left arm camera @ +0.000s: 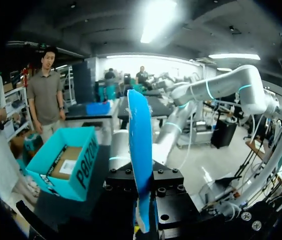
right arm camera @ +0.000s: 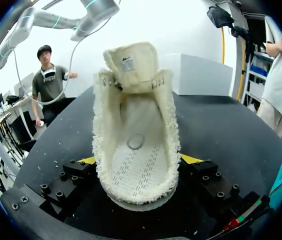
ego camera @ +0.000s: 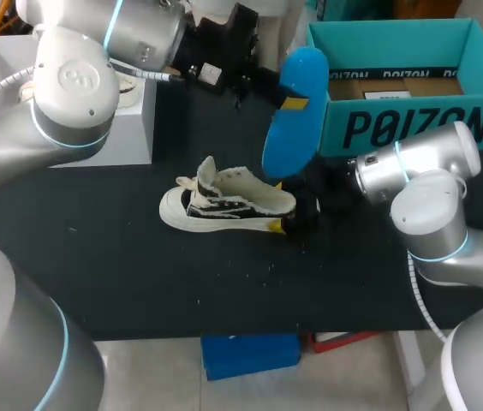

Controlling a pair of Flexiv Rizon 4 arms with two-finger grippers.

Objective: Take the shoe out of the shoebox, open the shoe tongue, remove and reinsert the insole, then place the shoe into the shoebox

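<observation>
Left pincer (left arm camera: 142, 225) pinches the blue insole (ego camera: 295, 111), likely light and floppy so best gripped by its edge, upright above the desk (ego camera: 139, 282), while right pincer (right arm camera: 138, 161) clamps the soft shoe (ego camera: 229, 204) by its heel there.

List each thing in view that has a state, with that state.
shoe: upright on the table, tongue open, insole out.
insole: held on edge in the air.
shoebox: open, the other shoe inside.
left gripper: shut on the insole.
right gripper: shut on the shoe's heel.
</observation>
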